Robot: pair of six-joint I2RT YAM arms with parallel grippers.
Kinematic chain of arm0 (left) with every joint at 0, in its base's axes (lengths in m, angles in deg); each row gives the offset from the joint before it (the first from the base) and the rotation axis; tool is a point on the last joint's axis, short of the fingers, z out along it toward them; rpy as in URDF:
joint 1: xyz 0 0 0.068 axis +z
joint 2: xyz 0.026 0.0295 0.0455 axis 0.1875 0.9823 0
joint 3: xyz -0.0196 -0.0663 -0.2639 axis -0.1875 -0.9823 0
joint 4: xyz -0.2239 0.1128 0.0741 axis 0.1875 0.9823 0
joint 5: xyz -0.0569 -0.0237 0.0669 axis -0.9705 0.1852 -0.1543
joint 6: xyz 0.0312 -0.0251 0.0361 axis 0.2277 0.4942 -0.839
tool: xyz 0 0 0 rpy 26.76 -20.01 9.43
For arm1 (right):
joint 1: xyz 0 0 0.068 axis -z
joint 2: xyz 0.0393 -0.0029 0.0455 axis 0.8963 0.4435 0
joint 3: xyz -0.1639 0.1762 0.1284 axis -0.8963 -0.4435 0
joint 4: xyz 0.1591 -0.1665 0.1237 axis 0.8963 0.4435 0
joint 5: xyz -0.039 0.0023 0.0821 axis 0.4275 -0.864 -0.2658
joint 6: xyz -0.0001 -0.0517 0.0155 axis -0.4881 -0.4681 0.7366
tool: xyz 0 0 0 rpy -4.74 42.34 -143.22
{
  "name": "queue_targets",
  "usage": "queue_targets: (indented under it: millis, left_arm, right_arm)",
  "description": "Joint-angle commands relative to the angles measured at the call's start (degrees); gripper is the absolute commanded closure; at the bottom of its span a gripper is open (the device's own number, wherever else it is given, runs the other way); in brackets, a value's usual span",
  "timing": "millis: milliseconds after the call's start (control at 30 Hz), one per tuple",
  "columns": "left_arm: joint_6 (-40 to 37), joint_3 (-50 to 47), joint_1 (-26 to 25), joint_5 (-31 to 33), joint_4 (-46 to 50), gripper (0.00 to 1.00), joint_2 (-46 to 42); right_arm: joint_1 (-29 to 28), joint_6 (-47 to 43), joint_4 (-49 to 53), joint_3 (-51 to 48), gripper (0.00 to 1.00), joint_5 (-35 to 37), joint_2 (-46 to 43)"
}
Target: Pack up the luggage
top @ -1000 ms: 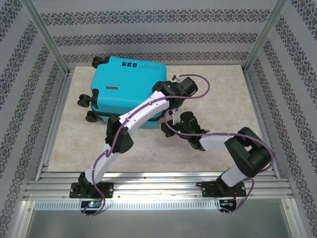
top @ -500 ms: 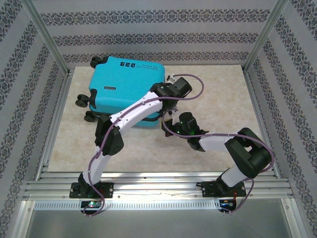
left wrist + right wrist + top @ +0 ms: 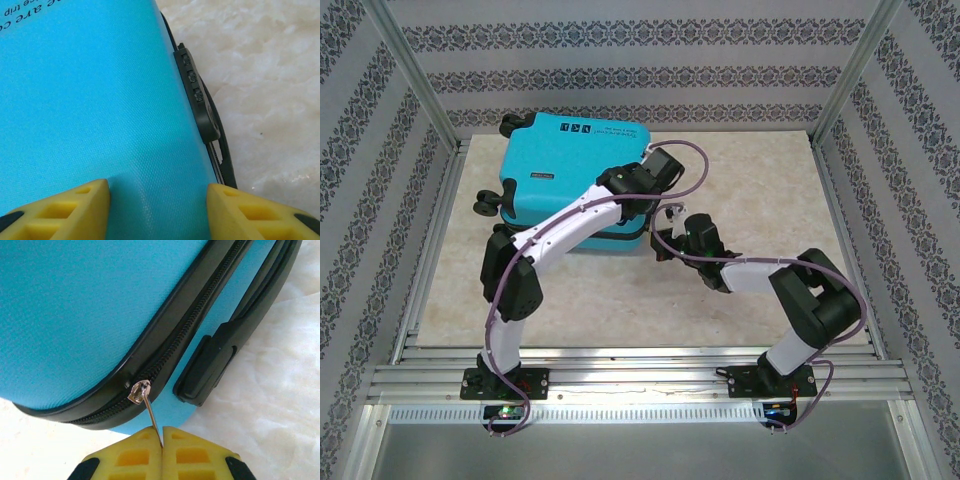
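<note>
Pinching the zipper pull (image 3: 146, 405), the right gripper (image 3: 162, 432) is squeezed tight. The left gripper (image 3: 157, 189), fingers partly spread and holding nothing, sits over the luggage (image 3: 570, 160) by the table's (image 3: 770, 190) far left corner.

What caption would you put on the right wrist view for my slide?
Right gripper shut on the metal zipper pull of the turquoise luggage, beside its black handle.

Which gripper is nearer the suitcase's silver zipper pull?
Right. The right gripper pinches the silver zipper pull between its fingers; the left gripper is over the top of the turquoise hard-shell suitcase.
</note>
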Motion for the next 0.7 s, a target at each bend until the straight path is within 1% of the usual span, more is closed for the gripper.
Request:
queue_targets:
  millis: [0,67,100,133,167,333,500,667]
  left_arm:
    - [0.93,-6.46,0.90,-7.19,9.95,0.48,-0.79]
    - [0.57,-8.55,0.90,-8.35,8.53,0.48,-1.87]
    - [0.34,-9.49,0.98,-8.93,7.99,0.49,-2.19]
    - [0.06,-10.36,0.99,-9.31,7.31,0.49,-2.52]
    - [-0.07,-11.21,1.06,-9.70,6.81,0.49,-2.66]
    - [-0.26,-15.06,1.26,-12.39,4.44,0.50,-3.45]
    - [-0.18,-19.02,1.43,-14.18,2.24,0.52,-4.75]
    - [-0.35,-23.44,1.52,-16.36,-0.32,0.53,-6.79]
  right_arm:
    - [5.81,1.71,-8.00,7.55,1.00,3.39,2.25]
    - [6.96,1.47,-8.23,9.84,1.00,0.84,4.31]
    - [7.39,0.86,-10.17,10.35,1.00,-2.33,5.24]
    - [7.50,0.93,-11.90,10.57,1.00,-3.41,5.83]
    - [7.56,0.40,-11.26,11.46,1.00,-4.00,6.20]
    - [8.98,-0.72,-8.19,17.08,1.00,-4.62,9.40]
    - [10.49,0.53,-8.00,24.05,1.00,-7.41,14.56]
    - [11.23,0.97,-8.23,26.20,1.00,-7.83,15.61]
